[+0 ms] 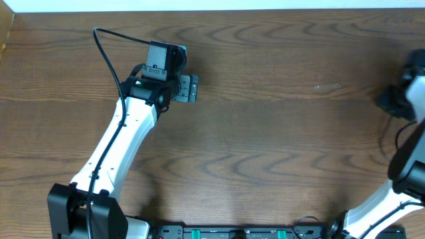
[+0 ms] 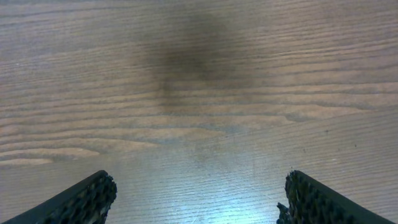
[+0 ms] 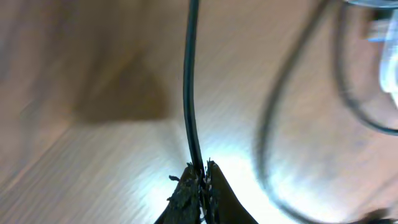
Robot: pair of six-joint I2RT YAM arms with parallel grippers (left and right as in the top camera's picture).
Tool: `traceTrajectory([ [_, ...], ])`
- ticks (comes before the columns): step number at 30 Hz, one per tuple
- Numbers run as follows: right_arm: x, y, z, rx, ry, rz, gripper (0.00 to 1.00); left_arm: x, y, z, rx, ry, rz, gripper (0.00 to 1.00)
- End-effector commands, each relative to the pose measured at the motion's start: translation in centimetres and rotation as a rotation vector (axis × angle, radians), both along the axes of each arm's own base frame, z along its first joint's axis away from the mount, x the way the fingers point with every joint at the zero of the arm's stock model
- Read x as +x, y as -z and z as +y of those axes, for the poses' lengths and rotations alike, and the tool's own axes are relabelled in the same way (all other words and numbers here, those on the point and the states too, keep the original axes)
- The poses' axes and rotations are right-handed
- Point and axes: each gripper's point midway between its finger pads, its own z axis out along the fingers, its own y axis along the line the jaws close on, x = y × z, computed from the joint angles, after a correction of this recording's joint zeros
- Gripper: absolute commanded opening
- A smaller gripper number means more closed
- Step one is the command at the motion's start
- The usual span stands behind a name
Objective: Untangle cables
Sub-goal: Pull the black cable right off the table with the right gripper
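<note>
In the right wrist view my right gripper (image 3: 202, 169) is shut on the thin black cord (image 3: 189, 81), which runs straight up from the jaws. More black cord curves in a blurred loop (image 3: 273, 124) to the right. A pale blurred shape (image 3: 382, 31) at the top right may be the white cord; I cannot tell. Overhead, the right arm (image 1: 408, 93) is at the table's right edge, with a thin dark line (image 1: 386, 136) below it. My left gripper (image 1: 189, 88) is open and empty over bare wood, as the left wrist view (image 2: 199, 193) shows.
The brown wooden table (image 1: 279, 133) fills the overhead view. A thick black wire (image 1: 109, 56) arcs from the left arm. The arm bases and a black rail (image 1: 232, 232) sit along the near edge.
</note>
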Motion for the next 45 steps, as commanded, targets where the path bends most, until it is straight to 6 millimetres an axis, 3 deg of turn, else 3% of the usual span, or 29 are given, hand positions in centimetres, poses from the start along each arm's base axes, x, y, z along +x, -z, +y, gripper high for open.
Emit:
traceTrajectory([
  [1, -2.2, -0.6, -4.3, -0.022, 0.096, -0.003, 0.01, -0.1, 0.8, 0.3, 0.000, -0.021, 0.021, 0.88],
  [4, -4.6, -0.4, -6.5, 0.005, 0.176, -0.006, 0.01, 0.0, 0.8, 0.3, 0.000, -0.021, 0.020, 0.88],
  [8, -5.4, 0.1, -6.9, 0.118, 0.223, -0.076, 0.01, 0.0, 0.8, 0.3, 0.000, -0.021, 0.020, 0.88],
  [9, -5.1, 0.2, -6.6, 0.165, 0.221, -0.111, 0.09, 0.0, 0.8, 0.3, 0.000, -0.021, 0.020, 0.88],
  [10, -4.6, 0.2, -6.1, 0.217, 0.215, -0.147, 0.33, 0.0, 0.8, 0.3, 0.000, -0.021, 0.020, 0.88],
  [11, -4.5, 0.2, -5.9, 0.230, 0.213, -0.157, 0.47, 0.0, 0.8, 0.3, 0.000, -0.021, 0.020, 0.88],
  [12, -4.0, 0.2, -5.5, 0.261, 0.204, -0.180, 0.76, 0.0, 0.8, 0.3, -0.001, -0.021, 0.019, 0.88],
  [14, -3.5, 0.1, -4.8, 0.299, 0.192, -0.203, 0.99, 0.0, 0.8, 0.3, -0.001, -0.021, 0.019, 0.88],
  [18, -3.4, 0.1, -4.2, 0.332, 0.187, -0.211, 0.99, 0.0, 0.8, 0.3, -0.001, -0.021, 0.019, 0.88],
  [22, -4.8, -1.0, -4.0, 0.310, 0.225, -0.169, 0.99, 0.0, 0.8, 0.3, -0.001, -0.021, 0.019, 0.88],
  [27, -5.8, -5.5, -3.2, 0.270, 0.222, -0.210, 0.99, 0.0, 0.8, 0.3, -0.001, -0.021, 0.019, 0.88],
  [30, -6.0, -9.8, -1.8, 0.224, 0.183, -0.275, 0.99, 0.0, 0.8, 0.3, 0.000, -0.021, 0.019, 0.88],
  [37, -5.0, -17.3, 4.6, 0.153, -0.001, -0.398, 0.99, 0.0, 0.8, 0.3, 0.000, -0.021, 0.020, 0.88],
  [40, -4.2, -18.3, 6.8, 0.151, -0.069, -0.417, 0.99, 0.0, 0.8, 0.3, 0.001, -0.021, 0.020, 0.88],
  [45, -3.7, -18.1, 8.1, 0.170, -0.106, -0.409, 0.99, 0.0, 0.8, 0.3, 0.001, -0.021, 0.020, 0.88],
])
